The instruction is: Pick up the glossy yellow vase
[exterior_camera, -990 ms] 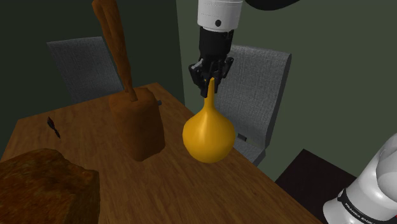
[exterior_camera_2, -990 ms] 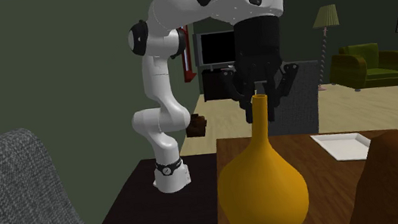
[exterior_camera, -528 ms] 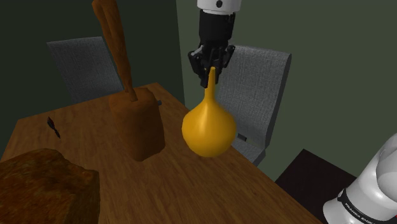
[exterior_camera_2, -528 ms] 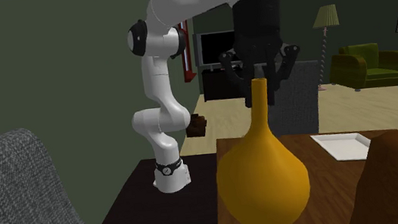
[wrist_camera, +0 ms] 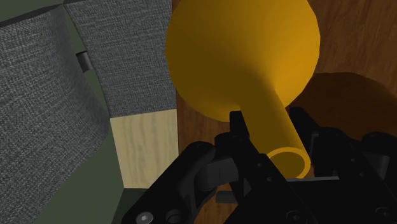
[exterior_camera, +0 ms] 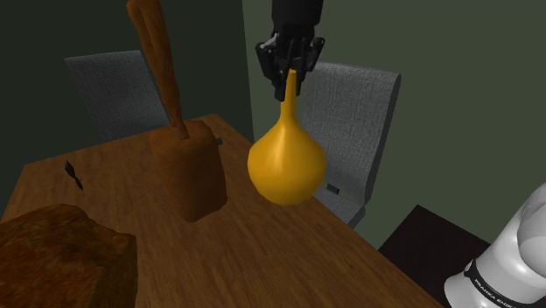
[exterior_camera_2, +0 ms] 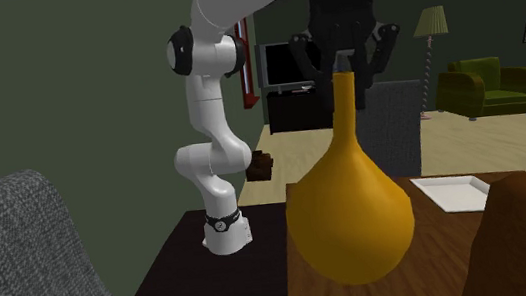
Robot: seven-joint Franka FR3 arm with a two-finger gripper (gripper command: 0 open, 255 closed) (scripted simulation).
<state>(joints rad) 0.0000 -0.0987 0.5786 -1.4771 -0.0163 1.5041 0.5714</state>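
The gripper (exterior_camera: 290,72) is at the top centre of the shoulder view, pinched narrow around the thin neck of the vase (exterior_camera: 286,159), which is glossy yellow. The vase hangs straight down from it, round belly in the middle of the frame, and its bottom looks clear of the wooden table (exterior_camera: 262,258) underneath. The wrist view backs that up: one black finger (wrist_camera: 245,146) presses the neck on one side and the other sits on the far side, with the open rim of the neck right between them and the belly swelling out beyond. A dark shadow lies on the wood next to the belly.

Left of the vase in the shoulder view there's a brown block (exterior_camera: 191,171) with a tall stick (exterior_camera: 157,52) poking up toward the top edge, near the vase but not touching it. A rough brown lump (exterior_camera: 61,262) sits in the lower left corner. A grey chair (exterior_camera: 360,118) stands behind the vase at centre right.

In the second exterior view the vase takes up the lower middle, the white arm (exterior_camera_2: 213,147) stands left of centre, and a white tray (exterior_camera_2: 452,192) lies on the table at the right. A lamp (exterior_camera_2: 428,24) and a green armchair (exterior_camera_2: 496,87) are at the upper right.
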